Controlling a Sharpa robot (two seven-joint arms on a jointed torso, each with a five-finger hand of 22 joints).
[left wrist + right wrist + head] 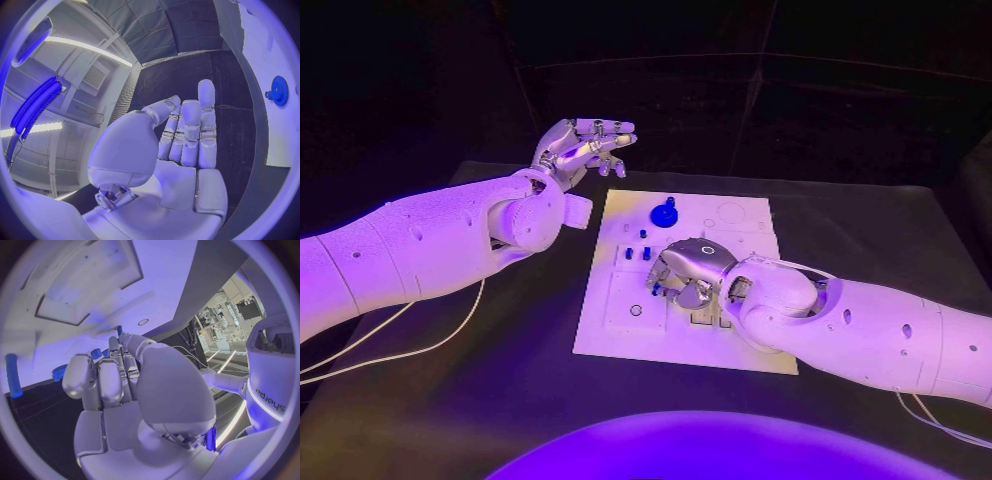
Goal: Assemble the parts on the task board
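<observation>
Right hand hovers curled over the white board on the desk; whether it pinches a peg, I cannot tell. Blue gear stands mounted; left hand waits beyond, empty and spread.

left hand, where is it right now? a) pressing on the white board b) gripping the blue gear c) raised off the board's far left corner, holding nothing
c: the left hand is raised beyond the task board's far left corner, fingers extended and empty; the blue gear sits apart on the board.
</observation>
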